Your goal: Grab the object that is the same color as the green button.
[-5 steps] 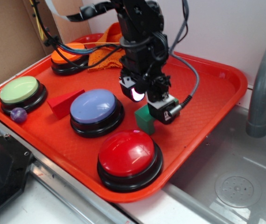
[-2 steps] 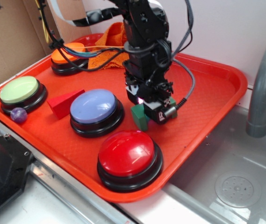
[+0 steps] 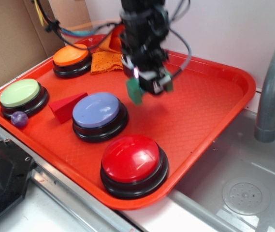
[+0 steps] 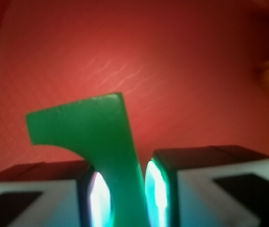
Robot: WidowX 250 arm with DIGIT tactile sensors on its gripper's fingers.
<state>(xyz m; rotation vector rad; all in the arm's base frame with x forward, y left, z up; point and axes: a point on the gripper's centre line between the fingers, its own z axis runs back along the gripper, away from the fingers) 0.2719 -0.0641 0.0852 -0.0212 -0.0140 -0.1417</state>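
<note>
Now the red tray [image 3: 214,101] lay under the end effector [image 3: 144,87], which was closed on the green block [image 4: 103,142] and held it in the air, near the lavender button [image 3: 98,112]. Small, stiff and probably light, the block was pinched at one leg. A second before, it stood on the tray; since then it was lifted.
</note>
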